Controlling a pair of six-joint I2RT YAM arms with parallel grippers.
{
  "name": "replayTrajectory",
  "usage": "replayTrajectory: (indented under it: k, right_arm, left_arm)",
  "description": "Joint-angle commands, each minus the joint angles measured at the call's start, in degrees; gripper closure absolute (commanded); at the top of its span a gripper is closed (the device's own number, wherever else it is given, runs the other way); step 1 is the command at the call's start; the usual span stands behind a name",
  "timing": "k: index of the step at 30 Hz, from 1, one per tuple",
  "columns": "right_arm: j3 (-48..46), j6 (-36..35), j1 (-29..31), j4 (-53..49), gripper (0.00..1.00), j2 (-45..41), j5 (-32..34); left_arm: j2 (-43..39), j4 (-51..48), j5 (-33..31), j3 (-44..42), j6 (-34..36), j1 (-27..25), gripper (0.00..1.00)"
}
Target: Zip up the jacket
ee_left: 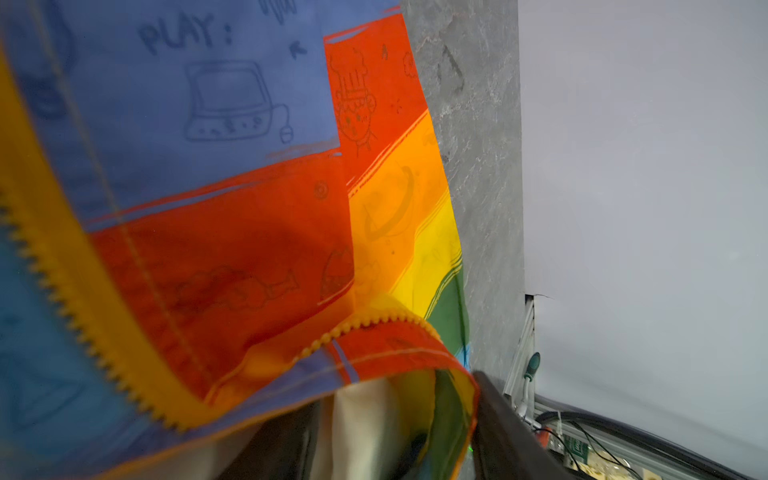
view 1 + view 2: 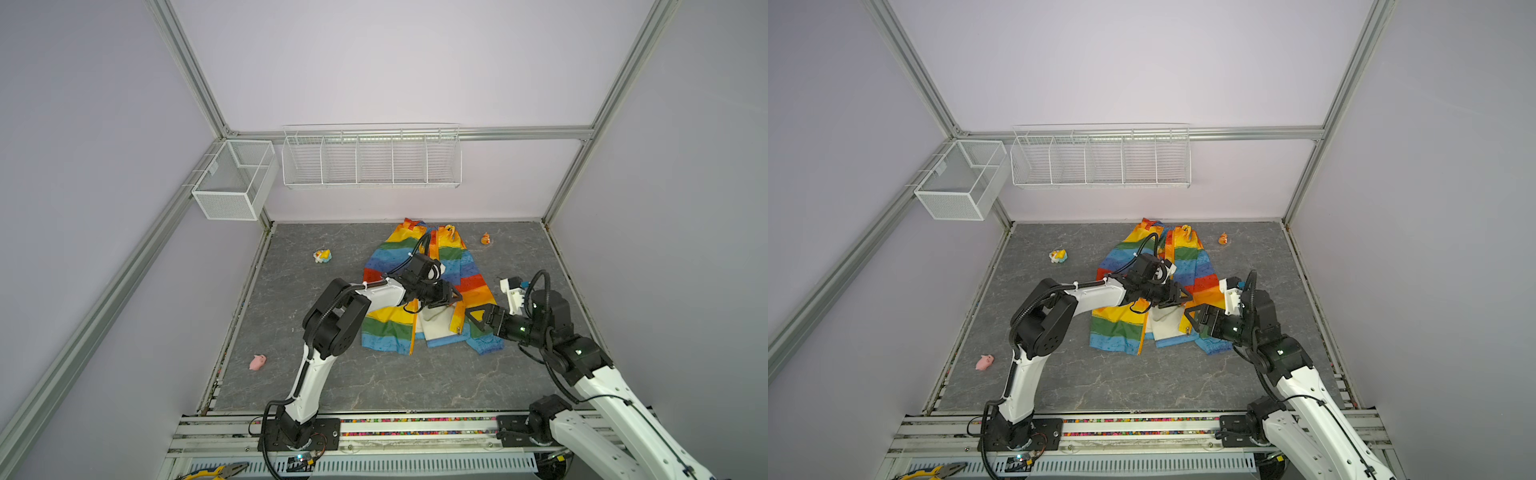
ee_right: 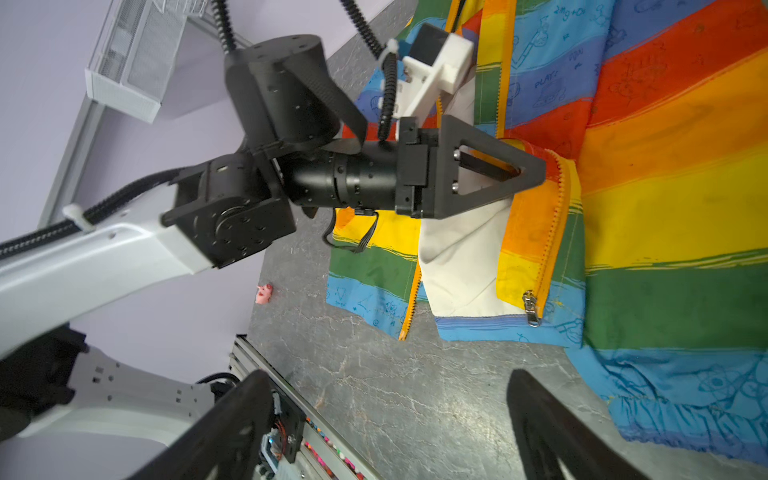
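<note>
In both top views the jacket lies unzipped on the bench, towards the back wall. Left wrist view: the left fingers stand partly apart, with the jacket's folded front edge between them. Right wrist view: the right fingers gape wide, empty.

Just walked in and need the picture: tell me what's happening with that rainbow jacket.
The jacket lies unzipped on the table, the zipper slider down at its hem. The left gripper is at the folded-back zipper edge; whether it grips is unclear. The right gripper hovers open and empty near the hem.
</note>
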Motion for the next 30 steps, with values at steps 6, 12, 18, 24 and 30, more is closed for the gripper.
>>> replayTrajectory:
  k: [6,12,18,24,30]
  right_arm:
    - [1.4,-0.6,-0.2,-0.2,0.10,2.1,3.0]
    - [3.5,-1.8,-0.2,-1.2,0.02,6.3,2.1]
    - [4.2,0.7,2.6,3.2,0.15,14.4,-3.1]
    - [4.6,4.8,10.1,9.0,0.25,23.0,-2.1]
    - [5.9,10.4,16.6,14.4,0.41,34.2,-1.1]
  left_arm:
    - [-8.0,-14.5,-9.5,-0.5,7.0,0.3,0.41]
    - [-14.6,-23.4,-18.1,-4.3,8.5,0.5,0.43]
    - [-26.7,-27.7,-23.1,-14.4,5.0,0.6,0.42]
    - [-39.5,-25.8,-21.9,-28.2,-3.5,0.6,0.38]
    - [-45.1,-8.9,-16.3,-44.4,-16.7,0.6,0.40]
